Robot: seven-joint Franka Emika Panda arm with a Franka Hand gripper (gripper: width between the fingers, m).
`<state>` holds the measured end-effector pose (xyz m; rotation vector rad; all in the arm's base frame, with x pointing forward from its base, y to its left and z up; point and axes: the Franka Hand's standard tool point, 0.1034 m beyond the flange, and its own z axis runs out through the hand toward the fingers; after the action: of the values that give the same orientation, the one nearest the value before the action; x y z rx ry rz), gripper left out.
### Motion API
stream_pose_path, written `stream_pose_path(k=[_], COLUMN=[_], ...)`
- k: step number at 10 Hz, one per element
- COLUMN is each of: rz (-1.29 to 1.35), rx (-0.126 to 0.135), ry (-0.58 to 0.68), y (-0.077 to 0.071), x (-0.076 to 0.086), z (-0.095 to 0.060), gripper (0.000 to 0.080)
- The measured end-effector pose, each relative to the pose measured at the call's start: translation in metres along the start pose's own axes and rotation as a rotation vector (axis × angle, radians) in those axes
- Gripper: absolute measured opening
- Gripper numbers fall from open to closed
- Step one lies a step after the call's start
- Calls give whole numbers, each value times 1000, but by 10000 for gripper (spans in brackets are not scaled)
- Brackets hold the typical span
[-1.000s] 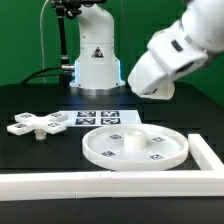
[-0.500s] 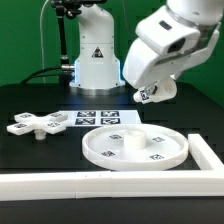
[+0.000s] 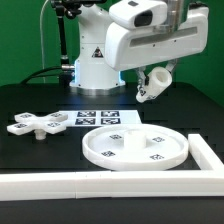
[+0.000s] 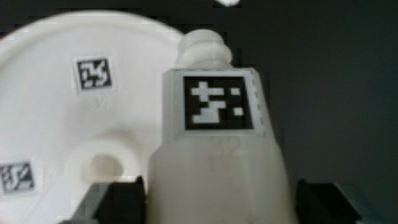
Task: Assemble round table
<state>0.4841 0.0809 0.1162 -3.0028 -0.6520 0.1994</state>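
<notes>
My gripper (image 3: 147, 91) is shut on the short white post (image 3: 153, 80) and holds it tilted in the air, above and behind the large rimmed round disc (image 3: 135, 146). In the wrist view the post (image 4: 217, 120) fills the middle with its tag facing the camera. It sits between the dark fingers (image 4: 111, 202), with the gripper (image 4: 217, 208) closed round its base. The disc (image 4: 71, 100) with its centre hole lies beneath. The small cross-shaped piece (image 3: 38, 124) lies on the table at the exterior view's left.
The marker board (image 3: 97, 117) lies flat behind the disc, in front of the robot base (image 3: 95, 60). A long white border rail (image 3: 100, 186) runs along the front and up the exterior view's right side (image 3: 206, 152).
The arm has risen slightly and turned its wrist. The held post still shows below the hand, tilted above the disc's far side.
</notes>
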Motion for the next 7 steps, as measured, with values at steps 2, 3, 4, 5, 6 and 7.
stream_pose_path(k=[2, 3, 4, 5, 6, 7], rz=[-10, -12, -14, 37, 76, 45], rx=[-33, -48, -71, -61, -57, -147], ry=[140, 199, 273, 313, 357, 462], y=[7, 10, 16, 24, 35, 50], x=[3, 2, 2, -1, 0, -1], z=[1, 2, 3, -1, -9, -12], gripper=[409, 409, 409, 409, 409, 409])
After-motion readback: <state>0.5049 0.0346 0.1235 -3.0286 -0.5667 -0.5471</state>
